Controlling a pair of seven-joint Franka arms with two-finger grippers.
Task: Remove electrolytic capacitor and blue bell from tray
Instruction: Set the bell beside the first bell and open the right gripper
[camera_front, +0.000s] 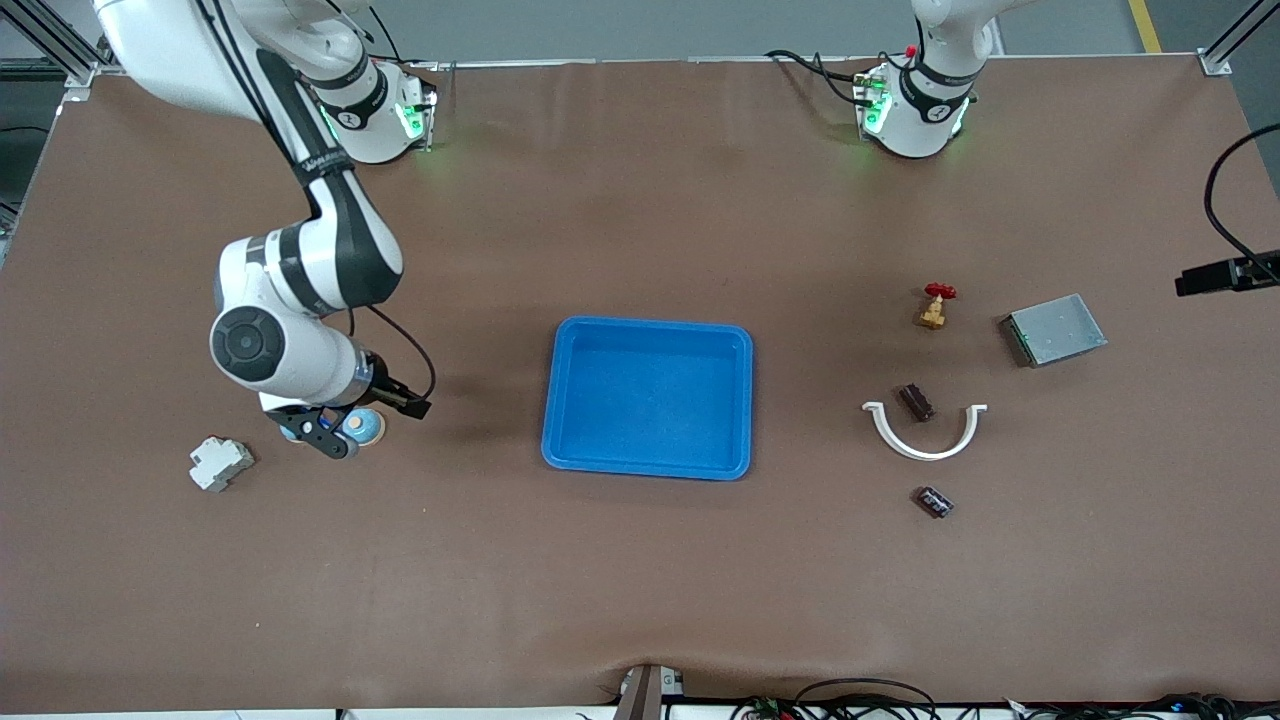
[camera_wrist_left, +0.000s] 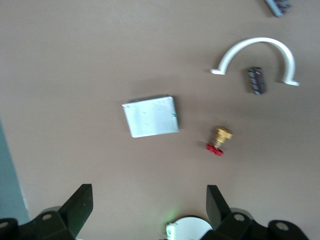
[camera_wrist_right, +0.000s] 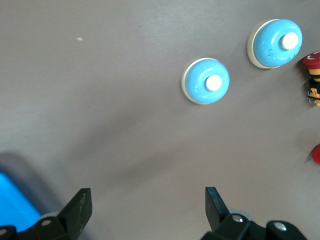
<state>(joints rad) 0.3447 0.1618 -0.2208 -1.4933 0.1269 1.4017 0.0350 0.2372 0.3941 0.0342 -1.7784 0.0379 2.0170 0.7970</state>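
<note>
Right gripper (camera_wrist_right: 145, 212) wide open, empty, over two blue bells (camera_wrist_right: 205, 81) near the right arm's end. Left gripper (camera_wrist_left: 147, 207) wide open, empty. Capacitor (camera_front: 934, 501) on the table, nearer the camera than the white clamp (camera_front: 925, 430). Blue tray (camera_front: 648, 397) at the centre.

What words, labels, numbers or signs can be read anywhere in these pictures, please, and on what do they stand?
Right arm's black cable sleeve: pale lettering, too blurred to read.
Round mark on each robot base: too small to read.
Capacitor: pale markings, too small to read.
Blue bells, grey metal box, blue tray: no text visible.
</note>
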